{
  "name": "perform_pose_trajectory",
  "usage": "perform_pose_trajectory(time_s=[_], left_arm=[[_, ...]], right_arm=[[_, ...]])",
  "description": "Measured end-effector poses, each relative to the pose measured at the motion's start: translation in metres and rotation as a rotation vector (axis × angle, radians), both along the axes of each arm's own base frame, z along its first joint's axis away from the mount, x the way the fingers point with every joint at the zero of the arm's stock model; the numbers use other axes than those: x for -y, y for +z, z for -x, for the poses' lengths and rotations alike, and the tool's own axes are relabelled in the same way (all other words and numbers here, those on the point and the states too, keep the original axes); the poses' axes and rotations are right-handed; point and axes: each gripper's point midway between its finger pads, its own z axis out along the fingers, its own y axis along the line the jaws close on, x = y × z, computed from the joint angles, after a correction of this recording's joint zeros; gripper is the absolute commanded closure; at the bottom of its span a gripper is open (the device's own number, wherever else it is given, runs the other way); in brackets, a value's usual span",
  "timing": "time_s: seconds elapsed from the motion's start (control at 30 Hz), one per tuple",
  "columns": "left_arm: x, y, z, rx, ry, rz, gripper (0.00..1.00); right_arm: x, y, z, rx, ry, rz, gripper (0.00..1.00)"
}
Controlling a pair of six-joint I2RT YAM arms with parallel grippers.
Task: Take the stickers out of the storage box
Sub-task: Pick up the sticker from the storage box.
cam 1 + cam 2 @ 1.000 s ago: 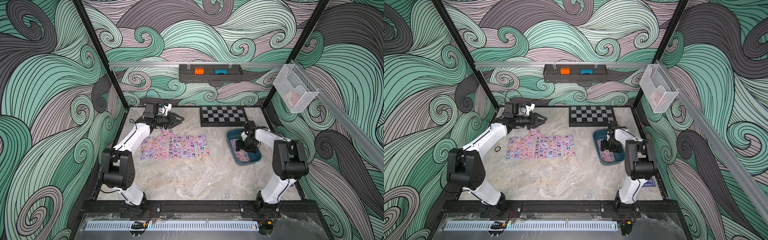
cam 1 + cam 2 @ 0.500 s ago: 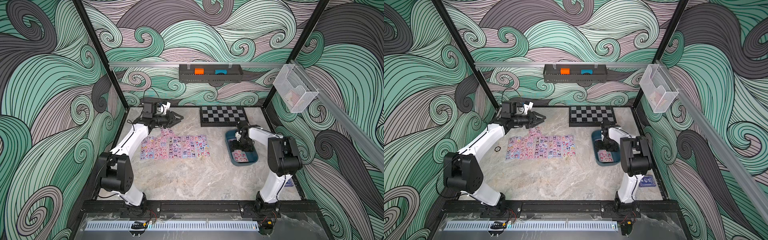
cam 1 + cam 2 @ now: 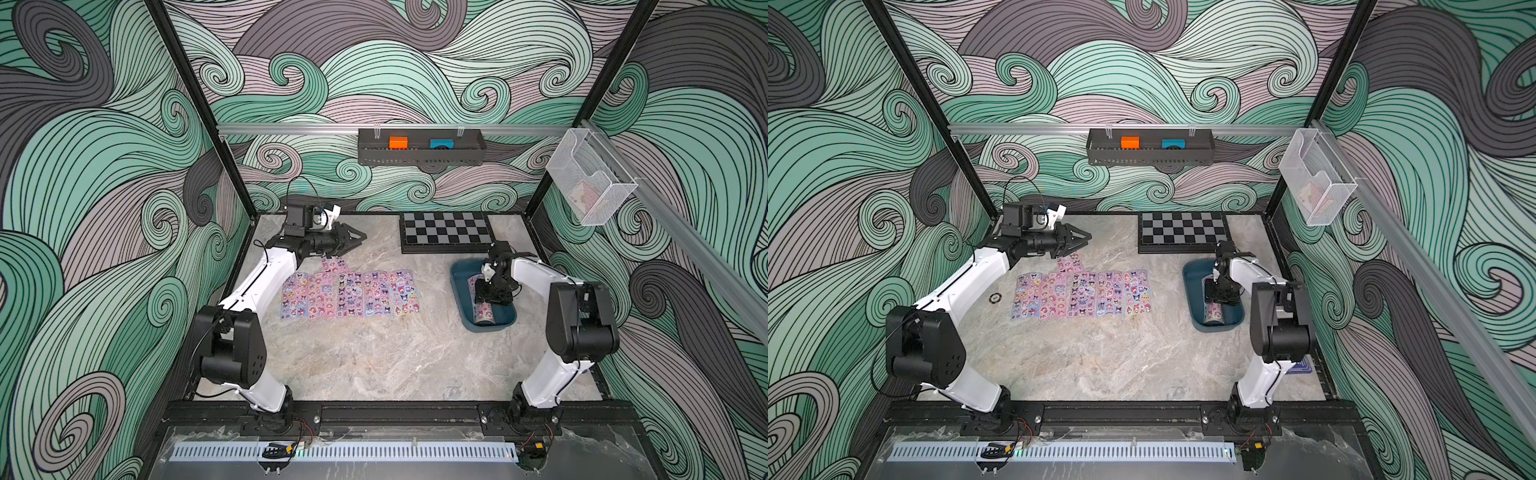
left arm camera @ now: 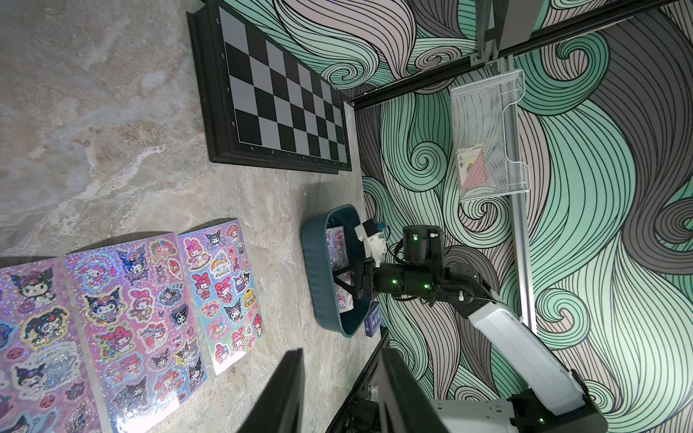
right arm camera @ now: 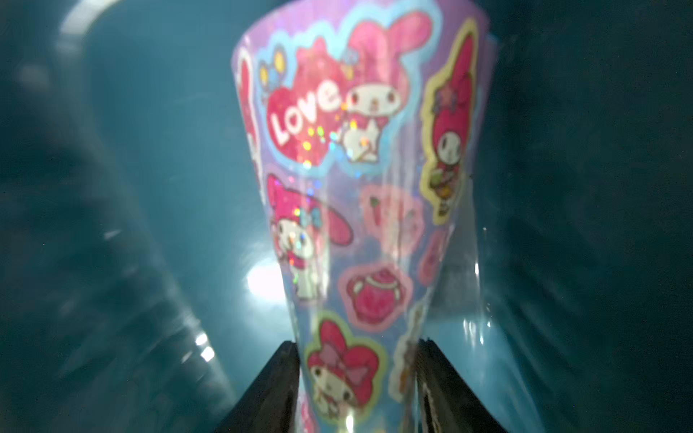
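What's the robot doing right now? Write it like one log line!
right gripper: pinching sticker sheet in storage box | left gripper: open, empty, above table | laid-out stickers: row on table

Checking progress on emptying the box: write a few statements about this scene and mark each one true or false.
1. The right pincer is down in the storage box, closed on a sticker sheet. True.
2. The left pincer holds a sheet. False: it is open and empty.
3. A row of sticker sheets lies flat on the table. True.
4. Chess pieces stand on the chessboard. False: the board is bare.
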Motion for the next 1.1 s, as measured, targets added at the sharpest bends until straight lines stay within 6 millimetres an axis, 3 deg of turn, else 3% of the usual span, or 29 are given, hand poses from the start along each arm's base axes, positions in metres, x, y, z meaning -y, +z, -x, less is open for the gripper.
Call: perform_pose_trajectory(time_s=[0.1, 0.4, 0.57, 0.7, 0.8, 0.93, 1.1], left_arm=[[0.001, 0.0, 0.001, 0.0, -0.002, 0.0, 0.62], [0.012, 0.0, 0.006, -0.001, -0.027, -0.002, 0.62], [0.037, -0.007, 0.014, -0.018, -0.086, -0.001, 0.62], [0.076, -0.018, 0.014, -0.051, -0.162, 0.034, 0.53], [0.104, -0.032, 0.018, -0.082, -0.212, 0.059, 0.51], [0.135, -0.041, 0.021, -0.1, -0.262, 0.08, 0.51], [0.156, -0.032, 0.025, -0.073, -0.301, 0.123, 0.51]], right_arm=[[-0.003, 0.021, -0.004, 0.066, -0.005, -0.025, 0.62], [-0.009, 0.044, -0.003, 0.127, -0.015, -0.087, 0.64], [-0.024, 0.087, -0.001, 0.237, -0.008, -0.165, 0.63], [-0.056, 0.133, 0.003, 0.354, 0.047, -0.262, 0.63], [-0.084, 0.152, 0.01, 0.395, 0.096, -0.348, 0.63], [-0.12, 0.164, 0.019, 0.412, 0.138, -0.474, 0.63], [-0.152, 0.171, 0.023, 0.402, 0.158, -0.595, 0.63]])
